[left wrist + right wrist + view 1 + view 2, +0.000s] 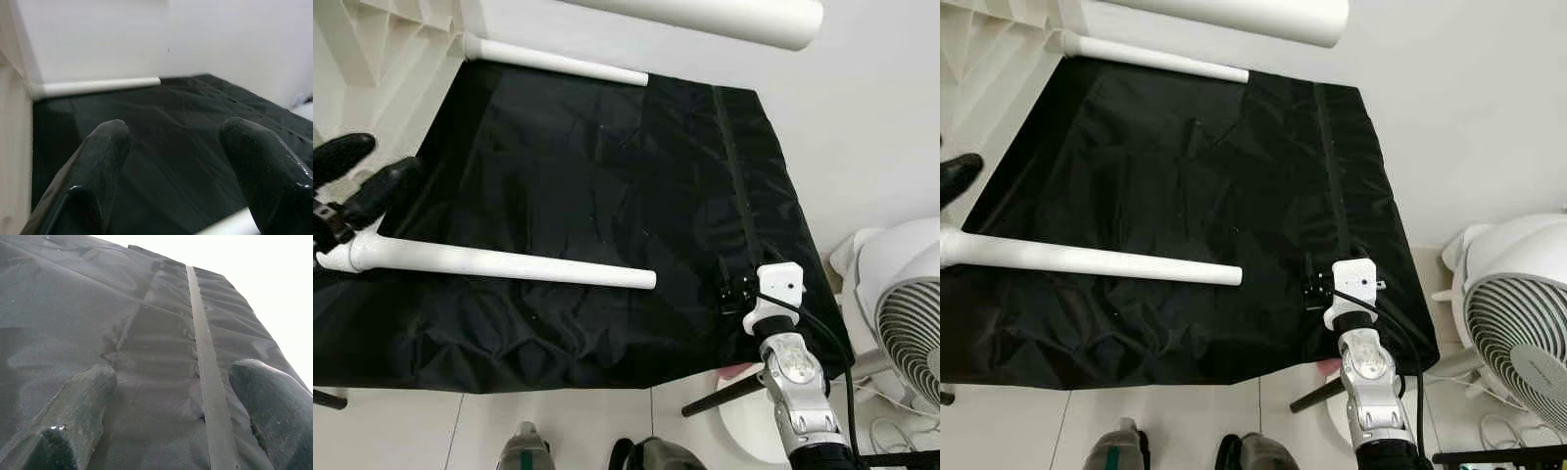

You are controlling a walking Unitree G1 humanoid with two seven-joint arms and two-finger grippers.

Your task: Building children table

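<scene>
Left eye view, reading from 9 o'clock: my left gripper [357, 181] sits with fingers spread just above the thick end of a white table leg [499, 262], which lies across the black cloth [597, 166]. A second white leg [558, 61] lies along the cloth's 12 o'clock edge. At 4 o'clock my right gripper [171, 416] hovers, fingers parted, over the cloth's stitched strap [203, 338]. A white fan [901, 304] stands at 3 o'clock.

Lighting: even, bright, diffuse; soft shadows. Head views sharp. Wrist views: near fingers [98, 161] blurred, whites overexposed.
</scene>
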